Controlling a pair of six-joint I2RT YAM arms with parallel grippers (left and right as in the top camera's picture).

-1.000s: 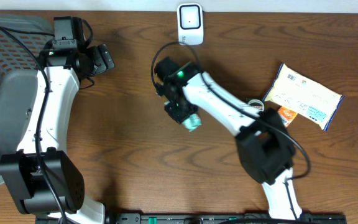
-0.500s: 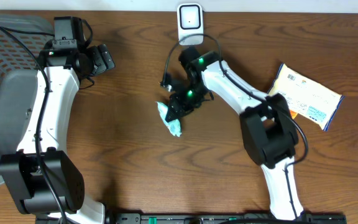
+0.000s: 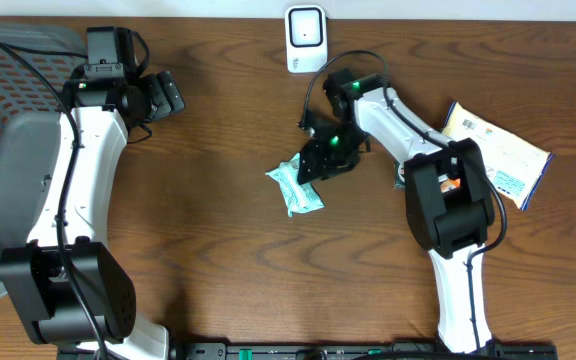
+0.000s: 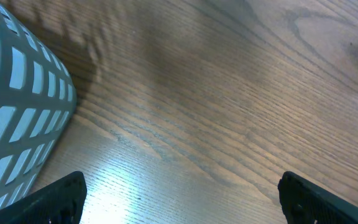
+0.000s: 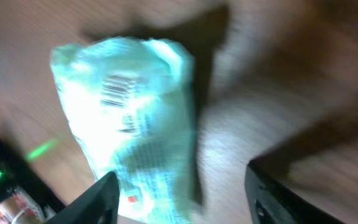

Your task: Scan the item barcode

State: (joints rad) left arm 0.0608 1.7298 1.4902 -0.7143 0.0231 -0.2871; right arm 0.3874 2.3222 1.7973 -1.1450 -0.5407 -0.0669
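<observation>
The item, a small pale-green packet point(image 3: 294, 187), lies flat on the wooden table near the middle. The right wrist view has it blurred, with its barcode point(image 5: 118, 90) facing up. My right gripper point(image 3: 320, 160) hovers just up and right of it, open; the packet point(image 5: 129, 124) reaches down beside the left finger point(image 5: 98, 199) with the jaws set wide apart. The white scanner point(image 3: 306, 38) stands at the table's back edge. My left gripper point(image 3: 164, 94) is far off at the back left, open over bare wood point(image 4: 191, 205).
A grey mesh basket point(image 3: 8, 150) fills the left side, and its wall point(image 4: 17, 118) shows in the left wrist view. A cream packet with blue print point(image 3: 493, 152) and a small orange item point(image 3: 460, 185) lie at the right, beside the right arm.
My right gripper swung rightward with the green packet, then opened. The packet now lies on the table, barcode up. The left arm has not moved.
</observation>
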